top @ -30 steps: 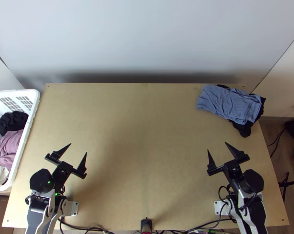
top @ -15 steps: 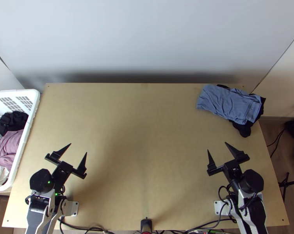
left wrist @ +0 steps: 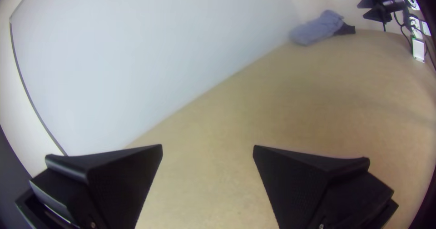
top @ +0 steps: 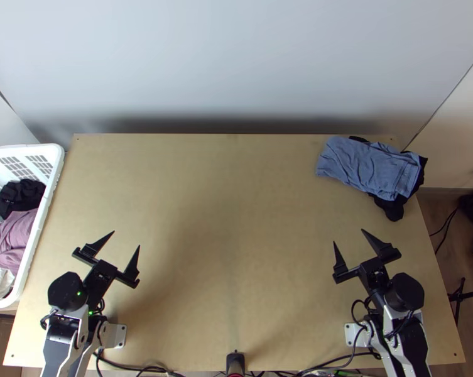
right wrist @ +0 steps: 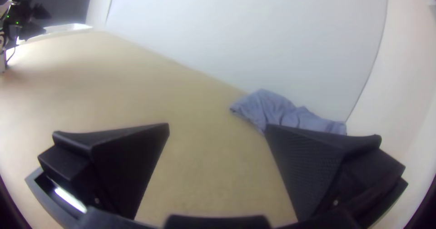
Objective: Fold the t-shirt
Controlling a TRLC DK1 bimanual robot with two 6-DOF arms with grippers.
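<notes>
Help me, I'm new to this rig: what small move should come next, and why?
Probably swing the open left gripper towards the mauve cloth in the basket. That cloth lies bunched on this gripper's side, while the blue cloth at the table's far right corner looks already folded. Which one is the t-shirt, I can't tell.

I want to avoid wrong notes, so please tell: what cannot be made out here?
- Black cloth: mostly covered by the blue cloth, top view.
- Kind of garment of the blue cloth: hidden by its own folds, top view.
- White basket: cut off by the top view's left edge.
</notes>
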